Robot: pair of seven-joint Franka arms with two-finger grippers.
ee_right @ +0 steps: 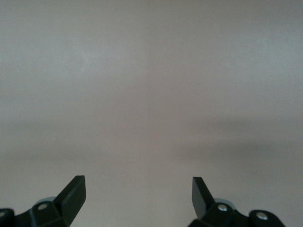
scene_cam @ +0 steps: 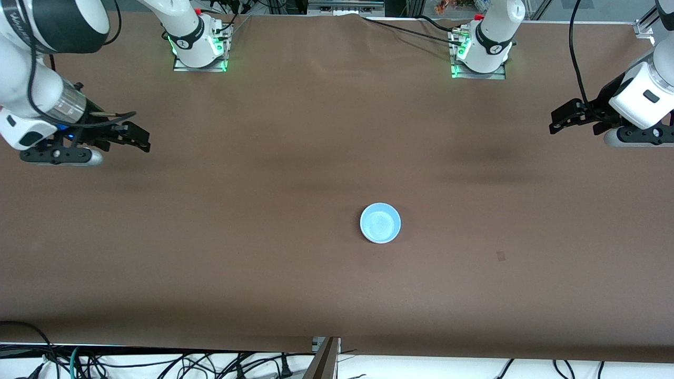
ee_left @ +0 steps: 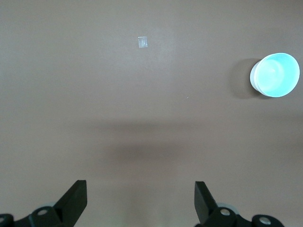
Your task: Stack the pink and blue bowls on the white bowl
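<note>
One bowl stack (scene_cam: 380, 223) sits on the brown table (scene_cam: 263, 237), roughly mid-table, a bit toward the left arm's end. Top shows light blue inside with a white rim or wall outside; whether a pink bowl is nested under the blue is hidden, can't tell. Small pale tape square (ee_left: 143, 42) on the table near the stack. Left gripper (scene_cam: 559, 122) hangs over the table at the left arm's end, fingers spread, empty. Right gripper (scene_cam: 138, 138) hangs over the right arm's end, fingers spread, empty. Both arms partly cut off at frame edges.
</note>
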